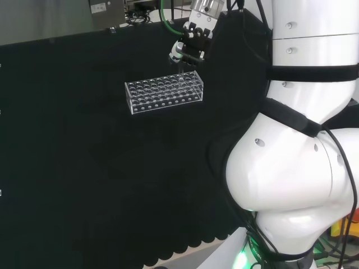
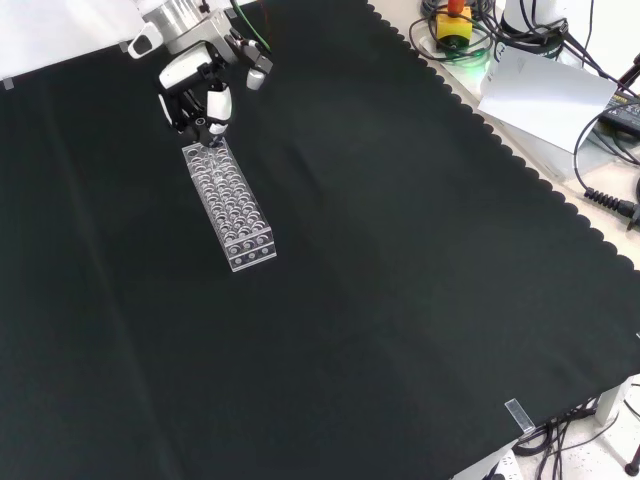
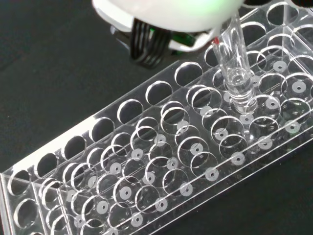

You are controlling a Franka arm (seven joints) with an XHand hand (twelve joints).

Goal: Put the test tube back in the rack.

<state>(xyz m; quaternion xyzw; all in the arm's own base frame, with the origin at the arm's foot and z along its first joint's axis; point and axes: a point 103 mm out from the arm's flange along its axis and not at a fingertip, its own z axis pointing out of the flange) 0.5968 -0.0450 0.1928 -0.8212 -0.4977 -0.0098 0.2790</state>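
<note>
We record the hand [image 1: 190, 42] poised above one end of the clear test tube rack [image 1: 164, 93]: in the head view this is the rack's right end, in the front view its upper end. The rack [image 2: 232, 205] rests flat on the black cloth of the desk [image 2: 400, 280], its long side running away from the fingers [image 2: 217, 105] toward the lower right of the front view.

In the wrist view we see the test tube [image 3: 234, 73] held upright, clear and with nothing visible inside, directly below the fingers. Its upper part passes behind the blurred white part of the hand [image 3: 166, 12], so we cannot see the contact itself. From the head view and the front view the fingers appear curled downward and closed around the tube's top (the tube is barely discernible in those two views).

The tube's rounded lower end sits within the rack's grid of holes [image 3: 195, 147], at a hole near the end of the rack [image 3: 146, 171] closest to the fingers. We cannot tell from the wrist view whether the tip has reached the lower plate or hangs just above it. The other holes we can see in the rack hold no tubes.
</note>
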